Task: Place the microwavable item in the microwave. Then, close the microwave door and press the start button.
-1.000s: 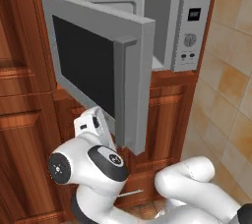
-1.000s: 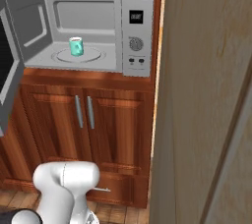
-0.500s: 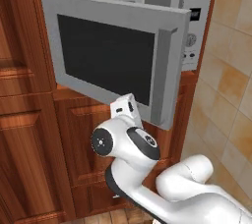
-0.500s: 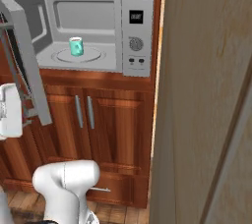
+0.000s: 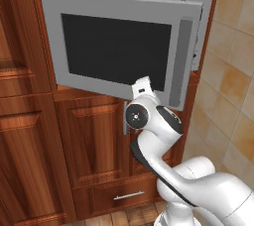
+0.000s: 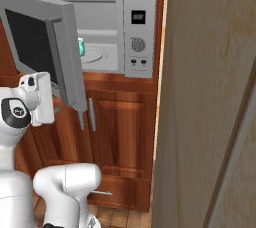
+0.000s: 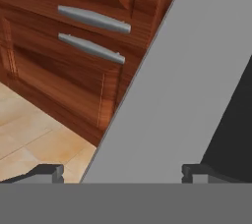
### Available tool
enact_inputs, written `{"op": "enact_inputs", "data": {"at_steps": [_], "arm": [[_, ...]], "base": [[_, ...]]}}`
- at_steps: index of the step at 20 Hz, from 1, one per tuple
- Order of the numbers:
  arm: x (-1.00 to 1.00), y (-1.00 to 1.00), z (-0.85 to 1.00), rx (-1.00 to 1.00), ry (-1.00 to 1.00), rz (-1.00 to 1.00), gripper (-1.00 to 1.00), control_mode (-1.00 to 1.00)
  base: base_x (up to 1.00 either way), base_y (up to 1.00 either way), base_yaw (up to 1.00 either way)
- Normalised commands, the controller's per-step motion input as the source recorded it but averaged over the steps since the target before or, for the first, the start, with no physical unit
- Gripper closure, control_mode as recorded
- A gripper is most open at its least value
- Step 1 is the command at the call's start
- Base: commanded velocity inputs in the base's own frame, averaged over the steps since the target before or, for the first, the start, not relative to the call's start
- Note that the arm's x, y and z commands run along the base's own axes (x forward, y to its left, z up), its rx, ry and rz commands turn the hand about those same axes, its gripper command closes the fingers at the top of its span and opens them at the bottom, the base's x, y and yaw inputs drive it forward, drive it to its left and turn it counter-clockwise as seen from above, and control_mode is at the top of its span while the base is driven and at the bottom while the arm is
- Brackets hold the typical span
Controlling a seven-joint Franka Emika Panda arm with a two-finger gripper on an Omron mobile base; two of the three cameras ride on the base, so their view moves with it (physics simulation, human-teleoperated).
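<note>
The wide silver-grey microwave door [image 5: 121, 46], a stiff hinged panel with a large dark rectangular window and a vertical bar handle near its free edge, should swing easily, so I would push flat on its smooth face or lower frame, out near the handle side. It stands part-way closed over the large silver-grey boxy microwave [image 6: 140, 32], where the small teal-green mug [image 6: 80, 46] sits on the round glass turntable, mostly hidden behind the door edge. The two-finger gripper [image 7: 120, 173] hangs wide apart, grasping nothing, its dark tips straddling the door's grey frame, though contact is hard to judge.
</note>
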Motion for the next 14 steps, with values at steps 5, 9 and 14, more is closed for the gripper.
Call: {"op": "enact_inputs", "data": {"at_steps": [5,9,14], "arm": [[0.82,-0.22,0.15,0.04,0.0,0.09,-1.0,-1.0],[0.81,-0.16,0.14,0.03,0.0,0.1,-1.0,-1.0],[0.81,-0.13,0.17,0.04,0.02,0.09,-1.0,-1.0]], "base": [[0.0,0.0,0.0],[0.0,0.0,0.0],[0.0,0.0,0.0]]}}
